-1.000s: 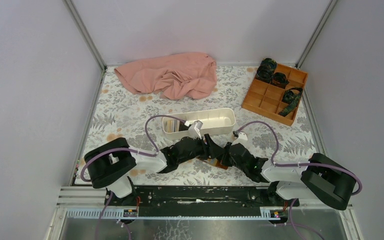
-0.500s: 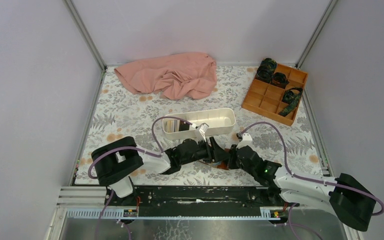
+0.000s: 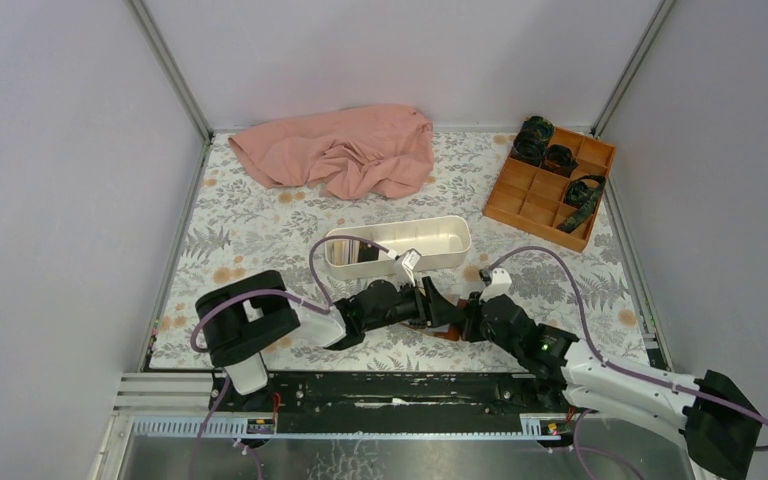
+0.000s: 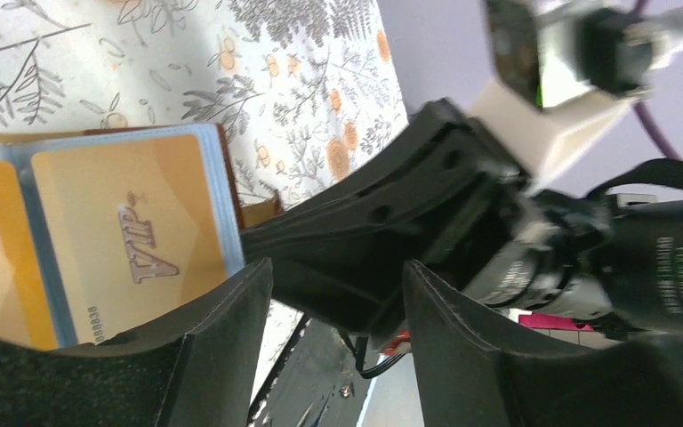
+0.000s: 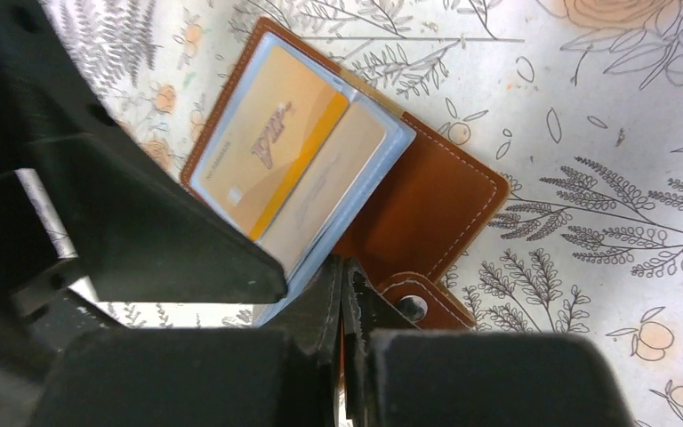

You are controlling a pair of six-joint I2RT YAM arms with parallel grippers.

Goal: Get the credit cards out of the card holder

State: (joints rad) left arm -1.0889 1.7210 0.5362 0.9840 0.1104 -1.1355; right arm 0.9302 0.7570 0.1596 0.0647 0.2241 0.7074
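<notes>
The card holder [image 5: 427, 196], brown leather, lies open on the flowered table, with its snap tab [image 5: 418, 307] near me. Yellow-orange credit cards [image 5: 267, 160] sit in its clear bluish sleeves, also seen in the left wrist view [image 4: 133, 249]. My right gripper [image 5: 342, 267] is shut on the holder's near edge, where sleeve meets leather. My left gripper [image 4: 336, 271] stands open, one finger [image 5: 142, 222] lying over the sleeve's corner. From above, both grippers [image 3: 448, 308] [image 3: 472, 320] meet over the holder [image 3: 447, 333], hiding most of it.
A long white tray [image 3: 450, 235] stands just behind the grippers, with cards [image 3: 352, 250] at its left end. A pink cloth [image 3: 345, 150] lies at the back and an orange compartmented box [image 3: 550, 185] at the back right. Walls close in both sides.
Both grippers have shifted a little to the right, still together at the card holder. The right arm has stretched out, its rear links swinging down to the right. Neither gripper's opening has changed.
</notes>
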